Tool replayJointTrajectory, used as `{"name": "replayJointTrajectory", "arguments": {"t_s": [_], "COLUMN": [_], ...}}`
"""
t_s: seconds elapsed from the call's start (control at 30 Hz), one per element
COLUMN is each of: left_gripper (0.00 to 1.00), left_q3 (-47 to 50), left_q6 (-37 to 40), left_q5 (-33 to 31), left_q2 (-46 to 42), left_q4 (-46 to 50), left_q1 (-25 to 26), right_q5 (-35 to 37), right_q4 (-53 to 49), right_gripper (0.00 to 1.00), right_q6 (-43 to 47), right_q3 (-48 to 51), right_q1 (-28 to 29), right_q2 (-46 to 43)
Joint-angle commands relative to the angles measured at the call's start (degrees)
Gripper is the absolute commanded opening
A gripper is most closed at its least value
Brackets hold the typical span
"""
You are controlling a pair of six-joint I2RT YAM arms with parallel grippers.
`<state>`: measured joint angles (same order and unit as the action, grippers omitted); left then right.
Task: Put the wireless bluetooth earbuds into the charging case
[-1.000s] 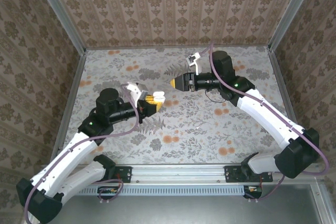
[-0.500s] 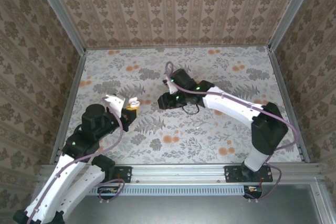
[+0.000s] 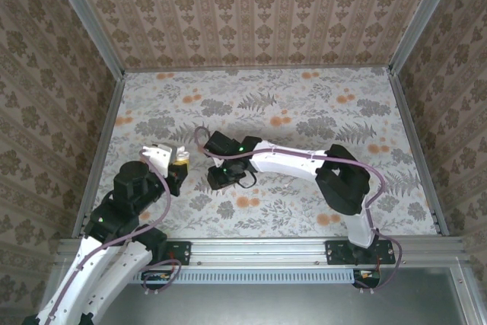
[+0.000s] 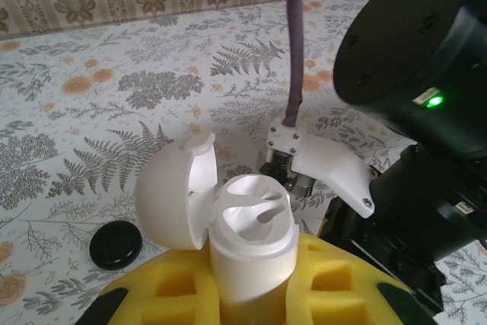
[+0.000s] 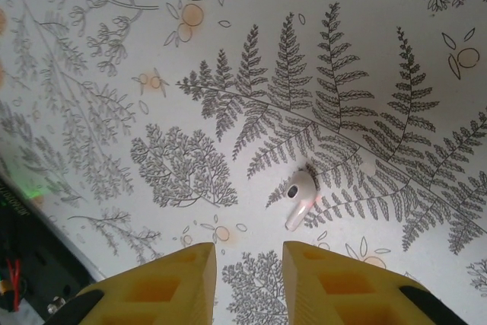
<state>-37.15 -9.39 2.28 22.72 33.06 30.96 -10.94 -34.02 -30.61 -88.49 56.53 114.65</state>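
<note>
earbud: small glossy white earbud [image 5: 299,197] on table, likely light, slick, rolls; pinch across stem | right gripper [image 5: 247,264]: narrowly parted, empty | left gripper [image 4: 251,298]: clamps lid-open white plastic charging case [image 4: 251,226]

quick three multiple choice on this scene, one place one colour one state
1. Where does the earbud lie? A in the charging case; B on the table; C on the wall
2. What colour is the earbud? A white; B black; C yellow
3. The charging case lid is: A shut; B open; C missing
Answers: B, it lies on the table ahead of the right gripper; A, it shows white in the right wrist view; B, the lid is swung back off the empty sockets.
</note>
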Motion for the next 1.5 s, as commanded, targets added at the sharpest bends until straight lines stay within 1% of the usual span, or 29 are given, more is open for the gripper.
{"name": "replayJointTrajectory", "arguments": {"t_s": [0.0, 0.23, 0.6, 0.87, 1.07, 1.13, 1.23, 1.37, 1.47], "left_gripper": [0.00, 0.00, 0.00, 0.00, 0.00, 0.00, 0.00, 0.00, 0.00], "left_q3": [0.2, 0.3, 0.7, 1.8, 2.2, 2.4, 2.7, 3.2, 4.0], "left_q6": [-0.8, -0.7, -0.7, -0.8, -0.5, -0.4, -0.4, -0.3, -0.1], "left_q5": [-0.3, 0.3, 0.9, 2.5, 3.9, 4.2, 5.0, 7.4, 10.6], "left_q2": [-1.2, -1.4, -1.5, -1.3, -0.9, -0.8, -0.6, 0.1, 0.6], "left_q4": [0.9, 1.7, 1.5, -0.4, -1.2, -1.5, -2.2, -3.8, -5.8], "left_q1": [-0.5, -0.6, -0.6, -0.6, -0.6, -0.5, -0.6, -0.6, -0.6], "right_q5": [3.3, 4.7, 5.7, 6.5, 6.6, 6.4, 4.8, -1.7, -6.0], "right_q4": [-4.5, -7.9, -10.5, -11.6, -11.7, -11.3, -8.8, 0.1, 7.9], "right_gripper": [0.30, 0.34, 0.34, 0.28, 0.18, 0.16, 0.14, 0.12, 0.11], "right_q6": [0.1, 0.1, 0.6, 1.2, 1.9, 2.2, 2.8, 1.7, -0.5], "right_q3": [-3.1, -7.1, -10.6, -11.4, -11.1, -10.3, -7.3, 0.3, 7.4], "right_q1": [0.4, 1.1, 1.7, 1.5, 1.0, 0.7, -0.3, -3.4, -6.4], "right_q2": [2.4, 7.3, 12.0, 13.1, 12.7, 11.8, 9.4, 4.0, -0.4]}}
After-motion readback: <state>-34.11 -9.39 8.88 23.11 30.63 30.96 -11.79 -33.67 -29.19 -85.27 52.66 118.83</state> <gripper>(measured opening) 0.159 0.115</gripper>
